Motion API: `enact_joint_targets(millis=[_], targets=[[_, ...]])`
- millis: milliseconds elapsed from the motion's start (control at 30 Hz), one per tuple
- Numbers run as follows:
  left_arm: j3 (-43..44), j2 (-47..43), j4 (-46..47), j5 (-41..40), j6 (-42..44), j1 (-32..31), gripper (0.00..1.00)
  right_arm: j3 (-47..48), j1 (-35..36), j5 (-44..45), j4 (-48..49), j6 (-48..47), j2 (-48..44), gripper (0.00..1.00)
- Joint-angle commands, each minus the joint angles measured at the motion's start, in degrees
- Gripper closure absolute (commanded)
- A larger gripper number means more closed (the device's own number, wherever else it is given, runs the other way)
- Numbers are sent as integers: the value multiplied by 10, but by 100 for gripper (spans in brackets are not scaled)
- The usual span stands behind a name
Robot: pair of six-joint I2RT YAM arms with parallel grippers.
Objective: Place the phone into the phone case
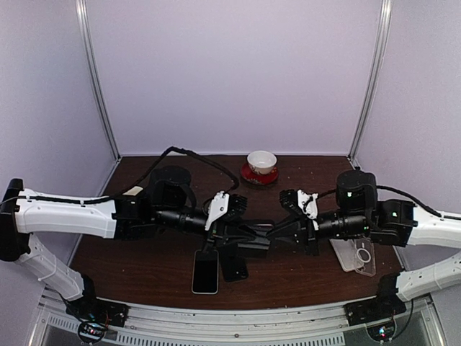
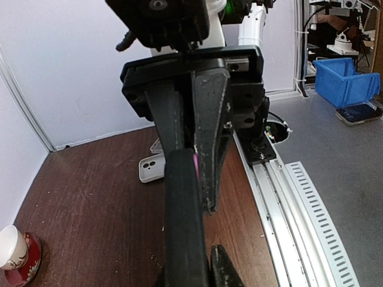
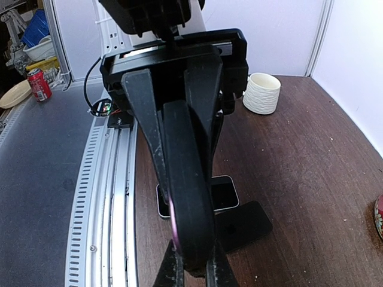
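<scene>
Where the table (image 1: 137, 263) meets its rail (image 1: 238, 317), one phone (image 1: 205, 272) lies flat with its screen up. It has a pale rim, and its near end is close to that edge. One black slab (image 1: 234, 268) lies just right of the phone; whether the two touch I cannot tell.

Just beyond the phone and above it, the two arms meet nose to nose. The left gripper (image 1: 243, 234) and the right gripper (image 1: 275, 232) are each clamped tight on opposite ends of one purple-edged slab (image 3: 187, 197), held clear of the wood. It shows edge-on, so I cannot tell whether it is a phone or a case.

One clear case (image 1: 354, 254) lies flat well right of the phone, near the table's right edge and apart from both grippers.

There are two cups. A ribbed cup (image 3: 261, 92) stands well left of the phone and farther back. A second cup (image 1: 261, 160) sits on one red saucer (image 1: 246, 174) far beyond the phone, near the back wall.

Bare wood runs left of the phone under the left arm, and a broad bare band lies between the grippers and the saucer. Walls close the left, back and right sides.
</scene>
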Motion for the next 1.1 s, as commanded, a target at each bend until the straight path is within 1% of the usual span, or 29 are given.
enact_joint_targets(millis=[0, 67, 133, 233, 300, 367, 433, 467, 633, 667, 700, 767, 833, 867, 900, 967, 1000, 1067], targets=[[-1, -15, 28, 25, 27, -13, 80, 28, -2, -8, 56, 30, -36, 100], [-7, -14, 26, 21, 23, -13, 71, 30, -2, -10, 58, 31, -46, 100], [-20, -12, 32, 12, 21, -13, 65, 27, -3, -10, 61, 31, -54, 100], [-43, -8, 50, 0, 11, -13, 64, 22, -3, -10, 68, 37, -60, 100], [-46, -5, 57, 3, 1, -13, 68, 21, -3, -9, 72, 43, -61, 100], [-44, -5, 61, 14, -6, -13, 81, 21, -3, -6, 75, 44, -62, 100], [-42, -6, 68, 20, -14, -13, 97, 21, -3, -6, 78, 45, -59, 100], [-42, -8, 71, 20, -18, -13, 100, 21, -3, -7, 77, 46, -57, 100], [-20, -18, 75, 33, -57, -12, 100, 11, -3, 4, 73, 50, -48, 100], [-13, -19, 73, 32, -70, -13, 100, 7, -3, 11, 71, 51, -46, 89], [-8, -20, 73, 30, -86, -13, 100, 2, -3, 21, 68, 53, -43, 76], [-5, -26, 84, 7, -126, -13, 100, -9, -4, 52, 55, 56, -40, 36], [-8, -33, 101, -27, -176, -13, 100, -28, -6, 70, 56, 65, -37, 10], [-10, -36, 108, -38, -194, -13, 100, -42, -7, 73, 65, 72, -35, 2], [-11, -39, 114, -39, -205, -13, 100, -54, -7, 73, 79, 80, -31, 1], [-13, -41, 131, -7, -217, -13, 100, -77, -7, 60, 112, 93, -17, 1], [-16, -42, 145, 12, -221, -13, 100, -83, -7, 48, 129, 111, -9, 2], [-25, -45, 174, 29, -229, -13, 100, -87, -7, 22, 151, 117, 5, 8]])
